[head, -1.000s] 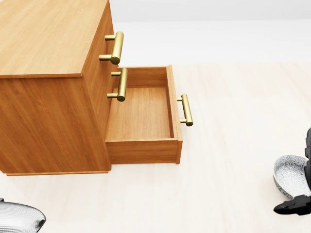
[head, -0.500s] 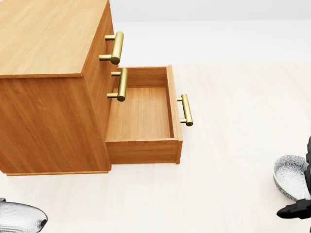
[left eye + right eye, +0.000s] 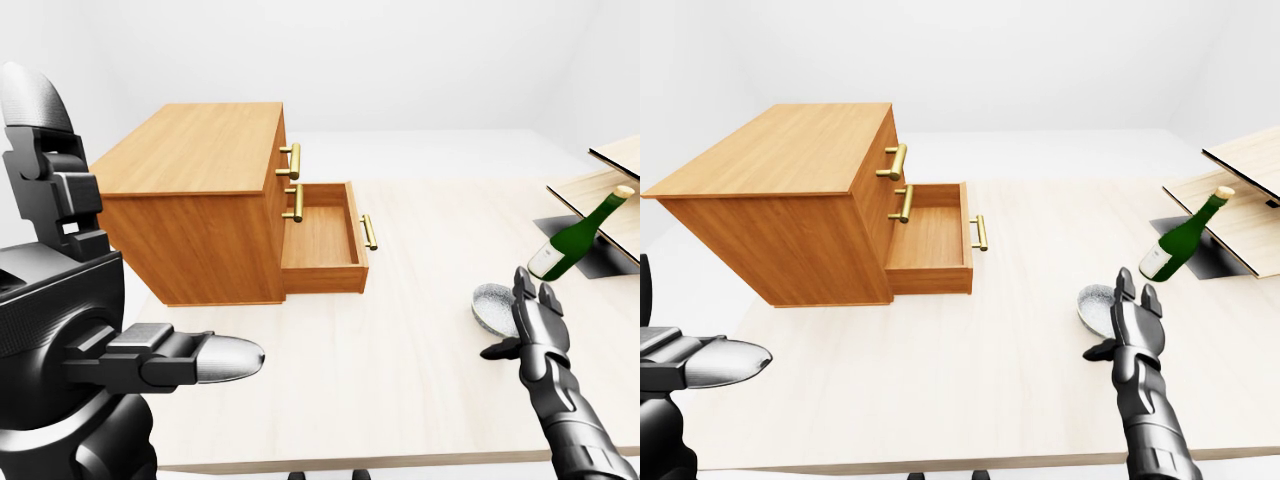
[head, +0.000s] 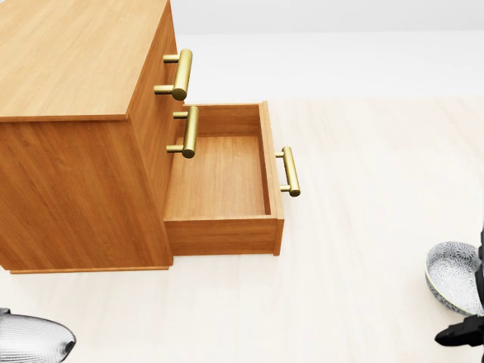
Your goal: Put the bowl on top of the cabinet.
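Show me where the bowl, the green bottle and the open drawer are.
bowl (image 4: 450, 274), head view, on its patterned inner wall.
green bottle (image 3: 568, 244), left-eye view, on the middle of its body.
open drawer (image 4: 219, 170), head view, on its bare wooden floor.

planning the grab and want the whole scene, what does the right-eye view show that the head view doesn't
Only the right-eye view: the green bottle leaning at the right, the wooden boards by it, and the whole right hand, upright beside the bowl. Only the head view: nothing new, just a closer look into the open drawer, which holds nothing. Both: the cabinet with its bare top, and the bowl on the table.
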Tool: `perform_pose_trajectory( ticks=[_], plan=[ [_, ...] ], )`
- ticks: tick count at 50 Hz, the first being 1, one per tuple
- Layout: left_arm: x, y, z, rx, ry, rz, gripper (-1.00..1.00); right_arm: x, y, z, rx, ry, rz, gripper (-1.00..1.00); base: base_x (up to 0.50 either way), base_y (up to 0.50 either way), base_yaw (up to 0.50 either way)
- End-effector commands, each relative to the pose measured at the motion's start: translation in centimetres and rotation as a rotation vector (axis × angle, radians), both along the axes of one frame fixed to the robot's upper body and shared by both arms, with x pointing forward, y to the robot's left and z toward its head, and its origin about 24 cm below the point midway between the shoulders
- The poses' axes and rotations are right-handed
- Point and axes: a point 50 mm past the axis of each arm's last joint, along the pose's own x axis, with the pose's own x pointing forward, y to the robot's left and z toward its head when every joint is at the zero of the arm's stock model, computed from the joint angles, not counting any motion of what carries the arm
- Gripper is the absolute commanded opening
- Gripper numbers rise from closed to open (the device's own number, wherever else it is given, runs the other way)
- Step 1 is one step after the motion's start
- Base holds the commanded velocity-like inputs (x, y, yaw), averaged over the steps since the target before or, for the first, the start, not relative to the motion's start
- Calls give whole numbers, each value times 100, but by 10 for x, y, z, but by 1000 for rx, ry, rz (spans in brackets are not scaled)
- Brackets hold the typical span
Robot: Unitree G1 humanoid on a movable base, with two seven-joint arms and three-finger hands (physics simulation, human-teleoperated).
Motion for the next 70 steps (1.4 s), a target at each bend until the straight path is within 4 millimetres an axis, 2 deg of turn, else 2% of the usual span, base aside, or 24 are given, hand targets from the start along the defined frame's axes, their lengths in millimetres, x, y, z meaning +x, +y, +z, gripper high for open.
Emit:
perform_pose_trajectory(
  ticks=[1,4,5,7,8,27,36,42,47,58,70],
  plan=[
    [0,0,0,-3,0,-2,100,0,-3,-6,-18,23,-20,100,0,0,0],
    [0,0,0,-2,0,-2,100,0,-4,-7,-18,26,-22,100,0,0,0],
    [0,0,1,-3,-3,-2,100,0,-4,-7,-15,29,-24,87,0,0,0],
    [0,1,1,-5,-5,-3,100,0,-4,-7,-15,29,-22,-32,0,0,0],
    [0,1,1,-5,-5,-3,100,0,-3,-8,-14,31,-22,-99,0,0,0],
    [0,1,1,-8,-1,-4,100,0,-3,-9,-15,36,-24,-100,0,0,0],
    [0,0,0,-6,3,-3,100,2,2,2,1,-3,14,-100,0,0,0],
    [0,0,0,-15,9,-13,100,7,9,19,5,-54,67,-100,0,0,0],
    [1,-1,-2,-6,14,-11,100,14,20,49,-2,-127,147,-100,0,0,0],
    [0,-2,-2,2,10,-4,100,21,34,86,-18,-201,237,-100,0,0,0],
    [0,-3,-2,12,10,2,100,25,44,102,-34,-232,285,-100,0,0,0]
  ],
)
